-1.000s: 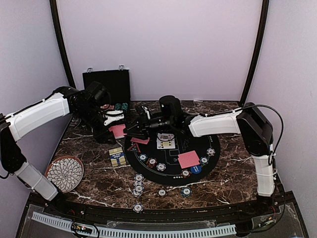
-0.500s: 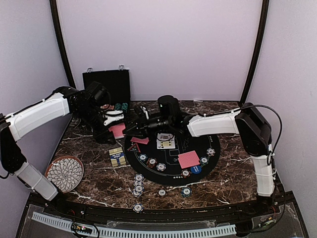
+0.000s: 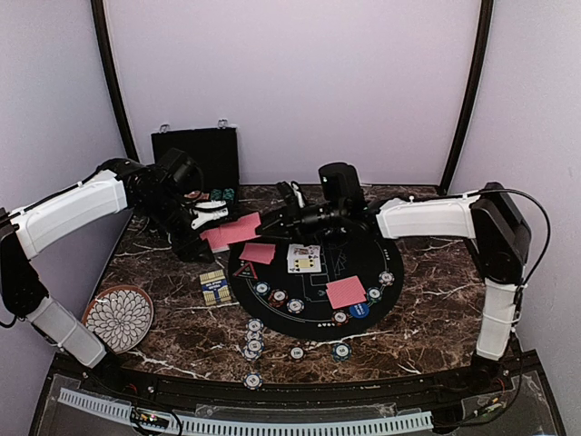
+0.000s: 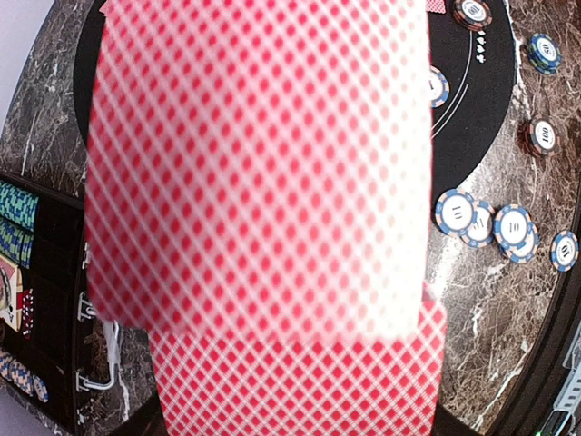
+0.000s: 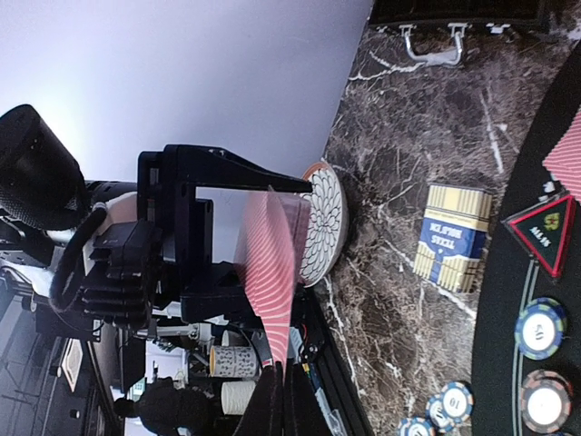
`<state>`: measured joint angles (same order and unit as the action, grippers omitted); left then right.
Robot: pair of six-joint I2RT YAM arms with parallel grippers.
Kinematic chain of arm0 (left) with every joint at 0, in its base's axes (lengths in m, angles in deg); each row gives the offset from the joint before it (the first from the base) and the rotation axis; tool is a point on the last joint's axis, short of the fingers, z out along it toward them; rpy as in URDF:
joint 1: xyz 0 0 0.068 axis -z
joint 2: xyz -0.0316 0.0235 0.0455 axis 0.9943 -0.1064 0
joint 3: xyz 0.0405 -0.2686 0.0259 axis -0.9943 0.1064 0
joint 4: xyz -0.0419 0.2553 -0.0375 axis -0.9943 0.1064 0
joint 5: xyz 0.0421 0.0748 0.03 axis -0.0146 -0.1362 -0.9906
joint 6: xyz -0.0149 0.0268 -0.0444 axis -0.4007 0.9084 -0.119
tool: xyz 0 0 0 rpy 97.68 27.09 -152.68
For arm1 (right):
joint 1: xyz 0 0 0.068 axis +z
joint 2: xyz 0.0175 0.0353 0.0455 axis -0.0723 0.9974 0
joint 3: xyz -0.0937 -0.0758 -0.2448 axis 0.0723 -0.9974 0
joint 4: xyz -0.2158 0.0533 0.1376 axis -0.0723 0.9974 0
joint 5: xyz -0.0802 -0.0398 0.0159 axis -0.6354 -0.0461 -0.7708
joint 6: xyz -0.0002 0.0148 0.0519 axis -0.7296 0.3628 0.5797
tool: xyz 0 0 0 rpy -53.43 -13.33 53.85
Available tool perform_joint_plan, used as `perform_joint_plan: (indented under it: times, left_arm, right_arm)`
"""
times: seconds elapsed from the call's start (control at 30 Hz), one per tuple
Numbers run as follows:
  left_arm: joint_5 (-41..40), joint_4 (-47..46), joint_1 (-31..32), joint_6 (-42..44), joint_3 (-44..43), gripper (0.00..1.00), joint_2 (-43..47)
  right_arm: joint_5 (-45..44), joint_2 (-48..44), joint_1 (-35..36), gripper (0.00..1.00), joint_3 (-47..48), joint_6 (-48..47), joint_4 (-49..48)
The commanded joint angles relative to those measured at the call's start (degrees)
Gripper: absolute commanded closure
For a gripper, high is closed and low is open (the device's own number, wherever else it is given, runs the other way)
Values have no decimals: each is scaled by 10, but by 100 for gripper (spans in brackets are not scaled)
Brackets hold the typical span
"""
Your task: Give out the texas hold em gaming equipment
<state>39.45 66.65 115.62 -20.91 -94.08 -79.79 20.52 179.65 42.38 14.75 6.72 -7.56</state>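
My left gripper [image 3: 205, 232] is shut on a deck of red-backed playing cards [image 3: 214, 240], held over the table's left side; in the left wrist view the deck [image 4: 300, 381] hides the fingers. A single card [image 3: 240, 227] sticks out from the deck toward the right, pinched in my shut right gripper [image 3: 270, 223]. Edge-on in the right wrist view, that card [image 5: 272, 263] rises from the fingertips [image 5: 272, 404]. On the black round mat [image 3: 318, 272] lie two face-down cards [image 3: 346, 292], face-up cards [image 3: 304, 259], several chips [image 3: 279, 296] and the triangle marker [image 3: 242, 270].
More chips [image 3: 254, 345] lie on the marble in front of the mat. A blue-and-yellow card box [image 3: 214, 286] sits left of the mat, the flower plate [image 3: 119, 317] at the near left, the open black case [image 3: 195, 159] at the back left.
My right gripper has shut on the deck's top card and drawn back to the right with it, so the card now juts out from the deck. The left arm has stayed put.
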Motion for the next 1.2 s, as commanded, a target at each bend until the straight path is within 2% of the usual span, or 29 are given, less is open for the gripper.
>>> perform_joint_plan:
  times: [0.0,0.23,0.33,0.4,0.53,0.7,0.87,1.0,1.17]
  left_arm:
    - [-2,7,-2,1,4,100,25]
    - [-13,3,-2,3,12,100,23]
    - [-13,3,-2,2,11,100,22]
    - [-13,3,-2,1,10,100,21]
    - [-17,6,-2,1,10,100,25]
    - [-22,7,-2,1,10,100,27]
    - [-22,8,-2,0,9,100,29]
    - [-24,11,-3,1,8,100,31]
    - [-25,12,-3,2,9,100,36]
  right_arm:
    - [-22,-51,-25,100,-31,-53,47]
    - [-42,-114,-61,100,-73,-103,116]
    - [-73,-129,-70,100,-70,-148,184]
    - [-139,-127,-70,100,-35,-204,287]
    - [-331,-109,-56,100,38,-285,465]
    - [-554,-68,-10,100,124,-322,609]
    - [-720,10,51,100,218,-327,721]
    - [-838,93,98,100,314,-316,836]
    - [-884,176,135,100,406,-311,907]
